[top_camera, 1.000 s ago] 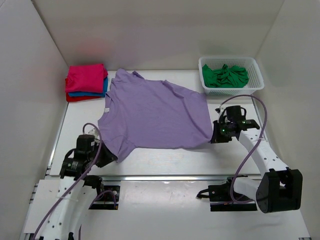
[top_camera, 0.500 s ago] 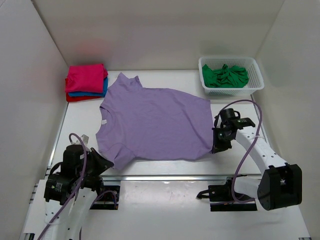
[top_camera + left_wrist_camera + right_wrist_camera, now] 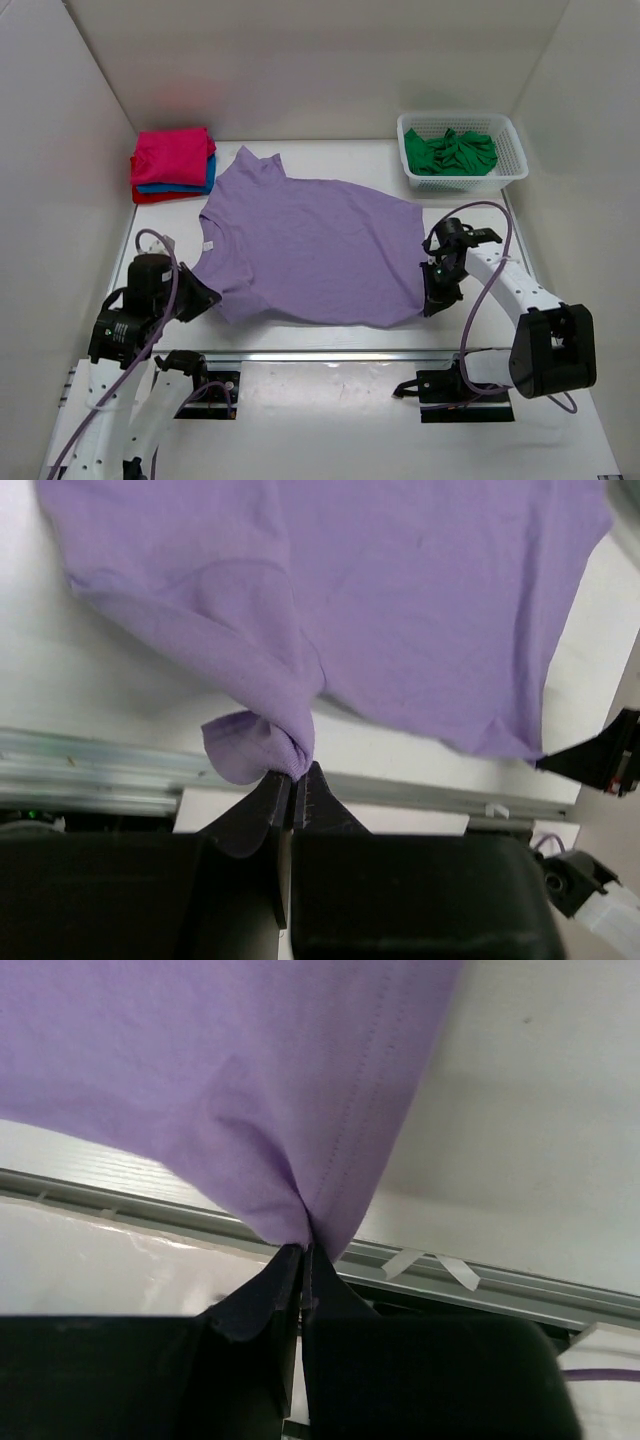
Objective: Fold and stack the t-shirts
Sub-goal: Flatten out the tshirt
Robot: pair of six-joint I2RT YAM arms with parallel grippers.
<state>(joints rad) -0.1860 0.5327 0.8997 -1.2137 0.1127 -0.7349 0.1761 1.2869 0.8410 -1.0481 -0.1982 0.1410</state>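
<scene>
Lifted a little higher at lower mid-left since half a second ago: left gripper (image 3: 212, 300), pinched tight on a bunched sleeve of the lilac t-shirt (image 3: 310, 250). Likewise clamped on its hem corner, centre right: right gripper (image 3: 428, 300). Spread flat across mid-frame. Upper left: stack of folded t-shirts (image 3: 172, 165), magenta over blue over red. Crumpled in the basket (image 3: 465, 182), upper right: green t-shirt (image 3: 450, 152).

White tabletop (image 3: 330, 338) carries a lilac t-shirt (image 3: 305, 245) spread across its middle. Folded stack of t-shirts (image 3: 172, 165) sits at the far left corner. White lattice basket (image 3: 465, 182) stands at the far right corner.
</scene>
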